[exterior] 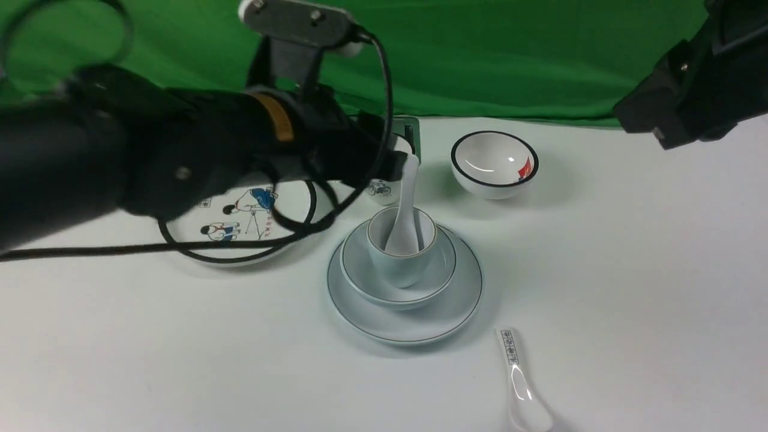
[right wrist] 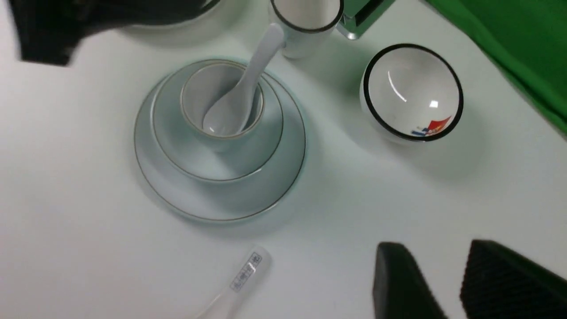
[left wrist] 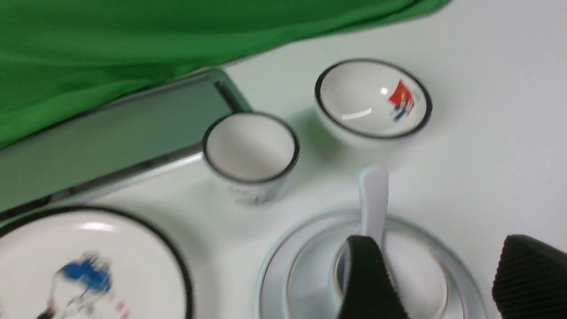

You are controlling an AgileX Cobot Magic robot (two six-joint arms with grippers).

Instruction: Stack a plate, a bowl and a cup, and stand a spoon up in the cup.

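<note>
Okay: spoon leaning in cup (left gripper spread).

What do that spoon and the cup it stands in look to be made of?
Spoon: likely glazed white ceramic; glossy, with small bright highlights. Cup: probably glazed ceramic too, pale blue outside, white inside, smooth sheen; hard plastic can't be ruled out.

- The plate lies on the white surface. The bowl sits on it and the cup stands in the bowl.
- The spoon stands in the cup, its handle leaning away.
- The left arm ends just at the handle's top.
- The right arm is high, well apart.
- A labelled spoon lies near the plate.
</note>
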